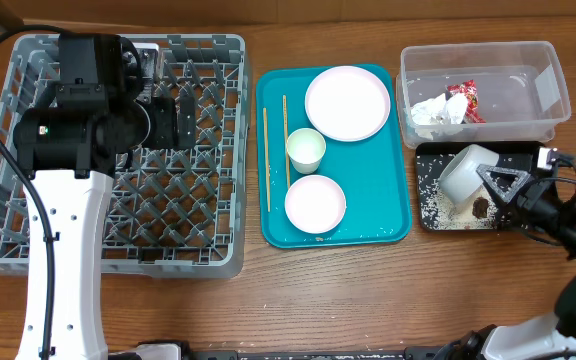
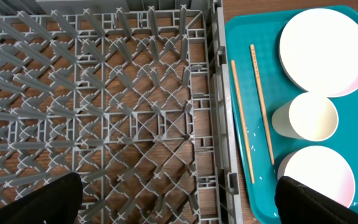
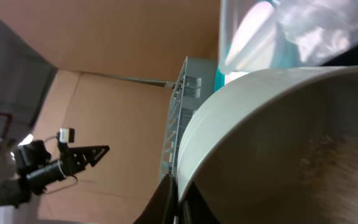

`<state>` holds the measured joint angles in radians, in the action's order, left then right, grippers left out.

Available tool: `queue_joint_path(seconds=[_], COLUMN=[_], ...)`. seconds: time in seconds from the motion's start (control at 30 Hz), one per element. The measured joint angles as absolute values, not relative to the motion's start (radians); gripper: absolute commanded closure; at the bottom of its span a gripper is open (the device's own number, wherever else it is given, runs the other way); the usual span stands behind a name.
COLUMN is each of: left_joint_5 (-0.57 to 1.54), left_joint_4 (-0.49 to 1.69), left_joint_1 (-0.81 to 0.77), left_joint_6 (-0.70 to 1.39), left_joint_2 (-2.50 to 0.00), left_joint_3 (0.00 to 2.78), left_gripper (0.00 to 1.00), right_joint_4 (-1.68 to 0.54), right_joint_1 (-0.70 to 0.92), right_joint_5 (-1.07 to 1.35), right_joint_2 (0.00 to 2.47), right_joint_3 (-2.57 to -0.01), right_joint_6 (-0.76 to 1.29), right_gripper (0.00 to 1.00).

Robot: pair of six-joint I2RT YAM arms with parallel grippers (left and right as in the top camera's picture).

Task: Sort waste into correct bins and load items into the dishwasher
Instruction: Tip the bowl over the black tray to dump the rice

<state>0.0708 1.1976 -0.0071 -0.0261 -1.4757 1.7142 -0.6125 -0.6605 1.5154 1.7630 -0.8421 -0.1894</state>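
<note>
Tilted white bowl (image 1: 463, 170) held over the black tray (image 1: 513, 152) at the right of the desk (image 1: 318, 300), mouth turned toward the tray's right end. Right end effector (image 1: 498, 183) clamped on the bowl's rim, one dark finger visible on each side of the rim in the right wrist view. Pale rice grains (image 1: 433, 195) scattered over the tray's left part, with a small brown food lump (image 1: 481, 207) just below the bowl.

Behind the black tray, a clear plastic tub (image 1: 558, 90) holding a red-and-white snack wrapper (image 1: 466, 100) and a crumpled white paper (image 1: 433, 110), touching each other.

In the middle, a teal serving tray (image 1: 368, 225) carrying a round plate (image 1: 347, 103), a small cup (image 1: 306, 150), a second white bowl (image 1: 315, 203) and two wooden chopsticks (image 1: 265, 160) lying lengthwise along its left side.

At the left, the grey dish rack (image 1: 198, 200), lattice floor bare. Left end effector (image 2: 179, 202) above it, fingers spread wide and gripping nothing.
</note>
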Motion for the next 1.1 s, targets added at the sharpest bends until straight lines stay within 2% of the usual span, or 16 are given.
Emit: queue_joint_path(seconds=[0.5, 0.77, 0.93, 1.1], left_joint_5=[0.070, 0.070, 0.070, 0.070], left_joint_4=[1.198, 1.198, 1.198, 1.198], left_joint_1=[-0.007, -0.007, -0.007, -0.007], left_joint_6=[-0.026, -0.026, -0.026, -0.026], left_joint_2=[-1.476, -1.476, -1.476, -1.476], left_joint_3=[1.714, 1.714, 1.714, 1.714], left_gripper=[0.00, 0.00, 0.00, 0.00], right_joint_4=[-0.676, -0.897, -0.925, -0.850], right_joint_1=[-0.661, -0.647, -0.536, -0.354], right_joint_5=[1.530, 1.350, 1.159, 0.989], right_joint_2=[1.793, 1.532, 1.316, 1.242], right_joint_3=[-0.858, -0.957, -1.082, -1.139], right_joint_6=[-0.130, -0.124, -0.076, 0.002], right_gripper=[0.96, 0.96, 0.96, 0.96])
